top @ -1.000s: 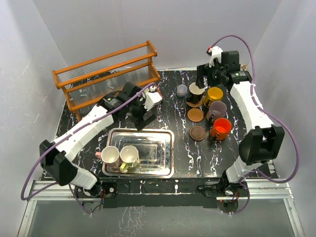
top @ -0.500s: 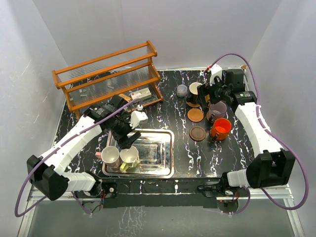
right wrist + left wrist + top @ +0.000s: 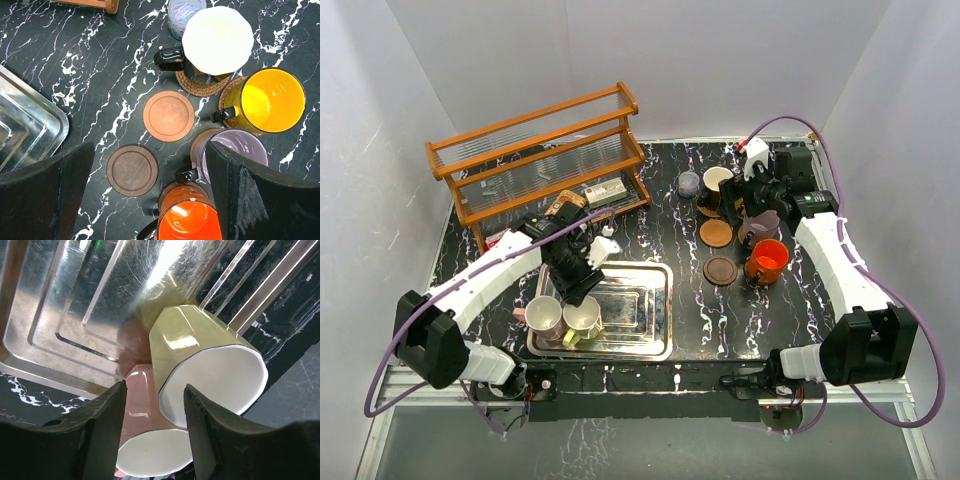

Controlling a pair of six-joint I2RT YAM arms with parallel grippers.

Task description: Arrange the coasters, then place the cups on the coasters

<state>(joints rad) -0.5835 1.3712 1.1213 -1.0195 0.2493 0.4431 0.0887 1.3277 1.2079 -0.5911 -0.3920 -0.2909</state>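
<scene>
In the metal tray (image 3: 632,308) a pink cup (image 3: 543,315) and an olive-yellow cup (image 3: 582,315) stand side by side. My left gripper (image 3: 575,285) hangs low over them, half open. Its fingers (image 3: 100,430) straddle the pink cup's side (image 3: 142,405) and the olive cup's near rim (image 3: 210,385); no pinch shows. My right gripper (image 3: 150,165) is open above two bare coasters, reddish-orange (image 3: 168,115) and dark brown (image 3: 132,170). The cream cup (image 3: 217,35), yellow cup (image 3: 265,100), mauve cup (image 3: 235,155) and red-orange cup (image 3: 190,220) each sit on a coaster.
A small grey-blue pot (image 3: 182,12) stands beside the cream cup. A wooden rack (image 3: 540,150) fills the back left, with small boxes (image 3: 605,190) in front of it. The tray's corner (image 3: 30,125) lies left of the coasters.
My left arm has swung from behind the tray down to the two cups, and its jaws have narrowed. My right gripper has drawn back from the cream cup to over the coasters.
</scene>
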